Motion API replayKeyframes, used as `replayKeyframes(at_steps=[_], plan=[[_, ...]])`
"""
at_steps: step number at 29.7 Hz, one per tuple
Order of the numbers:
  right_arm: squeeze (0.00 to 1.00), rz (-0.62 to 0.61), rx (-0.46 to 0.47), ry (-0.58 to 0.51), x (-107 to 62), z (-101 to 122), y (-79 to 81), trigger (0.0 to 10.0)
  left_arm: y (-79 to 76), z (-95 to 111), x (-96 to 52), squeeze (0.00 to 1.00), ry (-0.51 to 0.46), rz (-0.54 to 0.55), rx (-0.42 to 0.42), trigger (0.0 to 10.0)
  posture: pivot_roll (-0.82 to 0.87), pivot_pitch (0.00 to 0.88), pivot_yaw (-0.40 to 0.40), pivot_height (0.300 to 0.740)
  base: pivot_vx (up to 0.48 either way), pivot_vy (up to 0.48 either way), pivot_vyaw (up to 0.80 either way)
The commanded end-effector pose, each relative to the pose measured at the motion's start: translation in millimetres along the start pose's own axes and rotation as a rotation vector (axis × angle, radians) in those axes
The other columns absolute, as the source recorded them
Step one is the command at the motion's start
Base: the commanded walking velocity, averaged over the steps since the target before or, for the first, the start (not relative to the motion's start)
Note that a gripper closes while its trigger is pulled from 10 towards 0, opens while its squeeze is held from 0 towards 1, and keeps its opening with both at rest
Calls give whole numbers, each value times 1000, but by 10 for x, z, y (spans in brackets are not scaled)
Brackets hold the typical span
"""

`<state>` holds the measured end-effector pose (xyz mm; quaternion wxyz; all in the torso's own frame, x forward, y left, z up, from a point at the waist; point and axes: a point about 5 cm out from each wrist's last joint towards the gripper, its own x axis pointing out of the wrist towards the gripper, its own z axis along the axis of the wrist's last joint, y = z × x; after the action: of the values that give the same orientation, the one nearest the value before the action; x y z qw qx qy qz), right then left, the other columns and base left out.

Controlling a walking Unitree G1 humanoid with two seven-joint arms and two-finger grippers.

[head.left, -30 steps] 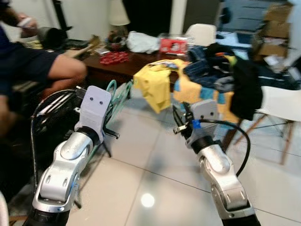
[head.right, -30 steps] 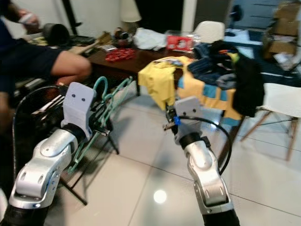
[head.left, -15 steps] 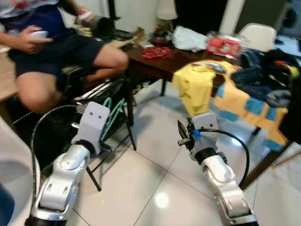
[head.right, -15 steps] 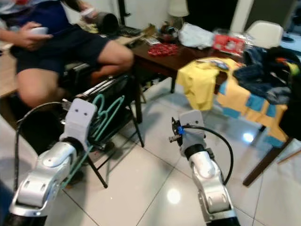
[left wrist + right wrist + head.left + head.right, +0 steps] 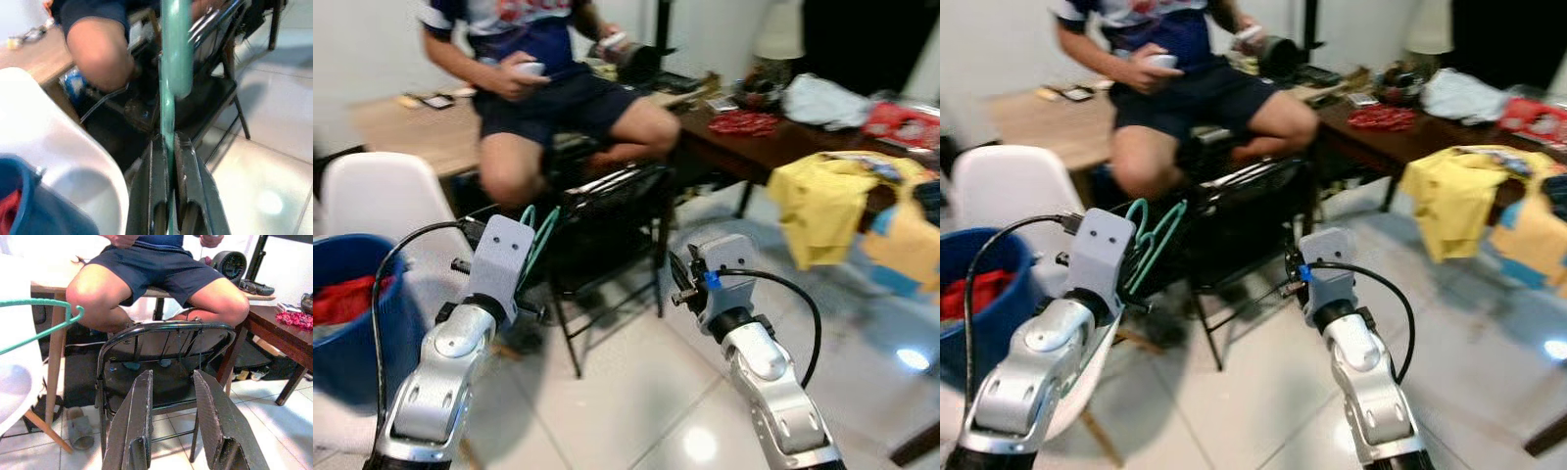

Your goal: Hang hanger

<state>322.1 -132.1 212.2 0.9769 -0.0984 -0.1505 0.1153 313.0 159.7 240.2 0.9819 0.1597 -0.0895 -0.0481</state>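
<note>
We are facing a black folding chair [image 5: 1253, 211] on a pale tiled floor, with a person [image 5: 548, 78] sitting on a wooden bench just behind it. A white chair [image 5: 382, 211] and a blue bucket [image 5: 357, 323] are standing off to our left, and a dark table [image 5: 1400, 137] with a yellow garment [image 5: 1454, 196] draped over its edge is running off to our right.

Our left gripper [image 5: 168, 161] is clamping a teal hanger [image 5: 1151, 235], its two black fingers pinched together on one thin bar of the frame. The hanger is rising up and forward from that hold, in the air in front of the chair back, and its hook is showing beside the white chair in the right wrist view.

Our right gripper [image 5: 171, 426] is hovering before the chair with its fingers spread and nothing between them.

We are judging the hanger to be light and fairly stiff, probably plastic, smooth enough to twist in a narrow pinch. We are thinking a hold on the bar close under the hook would be steadying it best for hanging.
</note>
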Motion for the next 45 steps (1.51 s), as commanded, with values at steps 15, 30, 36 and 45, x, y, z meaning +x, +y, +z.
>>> replayKeyframes(at_steps=[15, 30, 36, 45], plan=[[0, 23, 10, -4, 2, -17, 60, 10000, 43, -75, -27, 0, 18, 22, 8, 10000, -3, 183, -30, 740, 0, 0, 794], [0, 32, 11, -9, 10, -10, 65, 10000, 55, -77, -23, 0, 10, 30, 9, 10000, -3, 176, -31, 740, 0, 0, 794], [0, 7, 91, -22, 9, 21, 64, 10000, 77, -55, -18, 0, -8, 47, 12, 10000, -5, 181, -28, 740, 386, 0, 389], [0, 18, 125, -45, -8, 51, 75, 10000, 84, -47, -14, 0, -11, 47, 11, 10000, -7, 185, -24, 740, 480, 0, 0]])
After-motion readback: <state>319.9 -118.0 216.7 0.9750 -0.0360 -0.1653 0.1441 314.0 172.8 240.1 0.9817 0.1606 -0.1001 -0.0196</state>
